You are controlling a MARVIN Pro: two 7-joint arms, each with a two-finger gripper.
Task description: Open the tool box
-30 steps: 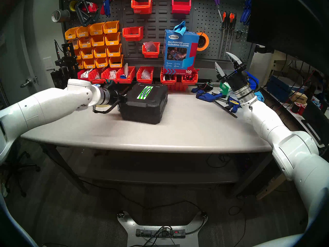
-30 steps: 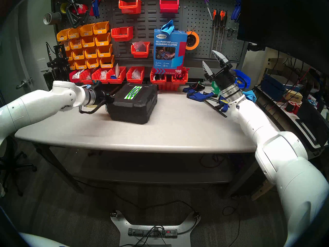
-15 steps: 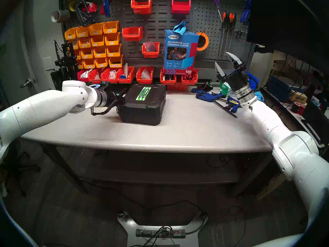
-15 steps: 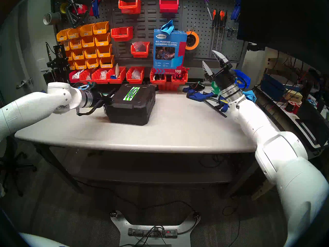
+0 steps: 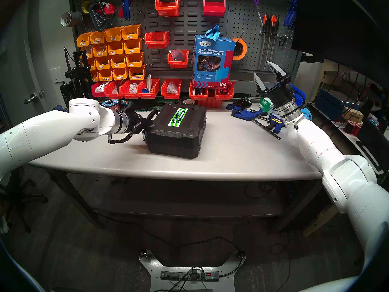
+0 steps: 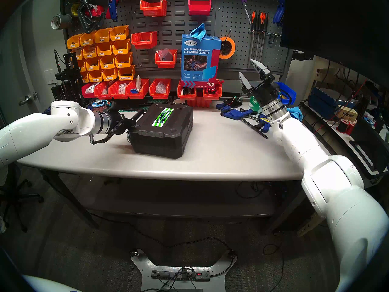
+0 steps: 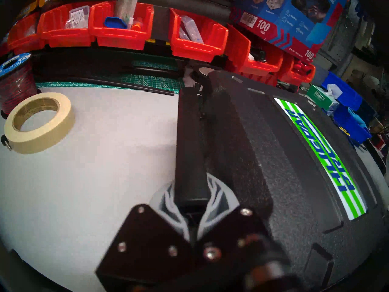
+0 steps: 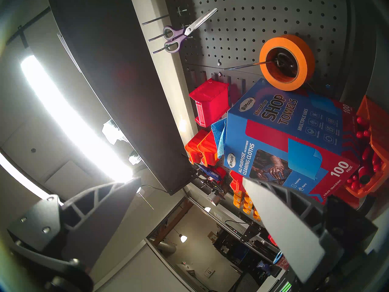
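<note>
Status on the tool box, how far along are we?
Done: left gripper is shut on the handle of the tool box, which lies flat on the table.
In hand: that grip only; right gripper is open, raised, away from the box.
Left: the lid is closed; the latches aren't visible, so all of the opening remains.

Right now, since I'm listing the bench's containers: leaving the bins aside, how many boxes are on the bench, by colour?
Black: 1, the tool box
Blue: 0, the cloths box sits on the bins
Green and white: 1, the tissue box
Total: 2
</note>
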